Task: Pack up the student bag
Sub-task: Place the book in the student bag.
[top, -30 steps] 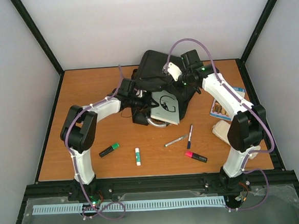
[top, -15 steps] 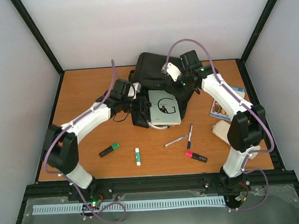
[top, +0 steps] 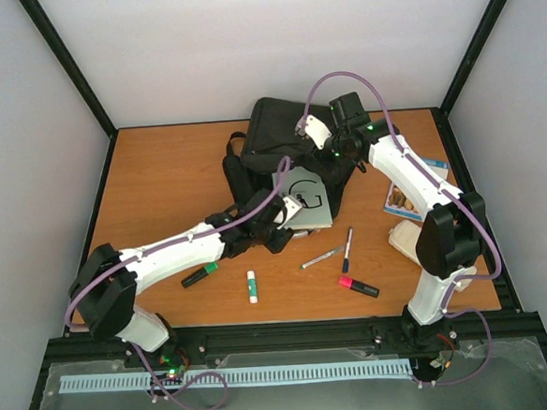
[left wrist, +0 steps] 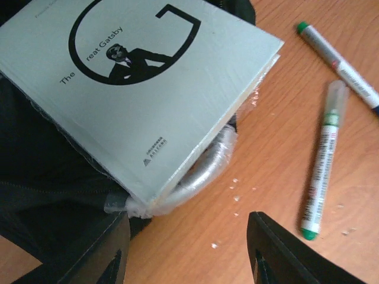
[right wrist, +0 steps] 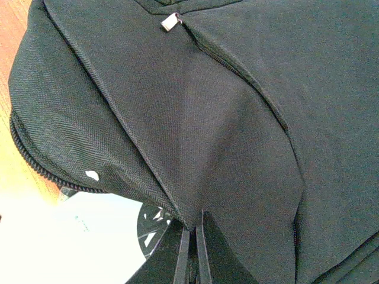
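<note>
The black student bag (top: 273, 130) lies at the back middle of the table, its mouth facing the near side. A grey book, "The Great Gatsby" (top: 308, 198), lies partly inside the mouth, over the grey loop handle (left wrist: 207, 171). My left gripper (top: 280, 231) is open and empty, well above the table in front of the book's near corner (left wrist: 139, 201); in the left wrist view it is at the bottom (left wrist: 189, 251). My right gripper (top: 330, 147) is shut on a fold of the bag's upper fabric (right wrist: 192, 228) and holds it up above the book (right wrist: 83, 236).
A silver marker (left wrist: 323, 165) and a dark pen (left wrist: 340, 59) lie right of the left gripper. A green highlighter (top: 200, 275), a glue stick (top: 252, 286) and a red highlighter (top: 358, 286) lie near the front. A booklet (top: 413, 190) and a cream pencil case (top: 407, 240) are at the right.
My left arm has swung from the bag's left side round to the front of the book. The book has slid and turned a little. The right gripper has stayed in place.
</note>
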Robot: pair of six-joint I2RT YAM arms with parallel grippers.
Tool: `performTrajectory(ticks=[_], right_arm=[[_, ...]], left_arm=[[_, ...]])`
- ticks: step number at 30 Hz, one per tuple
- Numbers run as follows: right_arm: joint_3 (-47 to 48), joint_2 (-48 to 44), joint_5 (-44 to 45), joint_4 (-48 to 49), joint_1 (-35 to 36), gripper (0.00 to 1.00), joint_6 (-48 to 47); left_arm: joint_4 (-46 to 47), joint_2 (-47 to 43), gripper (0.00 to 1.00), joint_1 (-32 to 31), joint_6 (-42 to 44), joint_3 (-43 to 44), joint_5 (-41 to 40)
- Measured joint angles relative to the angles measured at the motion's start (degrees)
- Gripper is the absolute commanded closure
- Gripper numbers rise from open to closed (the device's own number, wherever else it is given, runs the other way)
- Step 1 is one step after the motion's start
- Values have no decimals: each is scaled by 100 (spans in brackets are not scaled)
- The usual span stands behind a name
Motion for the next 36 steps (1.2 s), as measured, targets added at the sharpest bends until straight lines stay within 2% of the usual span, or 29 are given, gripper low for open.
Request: performTrajectory(ticks=[10,16,23,29,36], right_arm=[[-35,0,-125,0,-4,97,0],[-87,0,-216,4,-4,97,2],[-90,0,-278,11,-4,97,2],[-90,0,-350,0,-4,97,-2],[-105,0,-492,-17,-4,97,-66]], left_arm=[[857,837,44,-149,1021,-17,-804],[1314,1130,44,-153,1445,7,-1032],[1423,1635,45,-157,1847,260,-1150],[1563,1805,51,-179,2048,374,-1338],[2122,2151,58,-188,2470,385,-1923]])
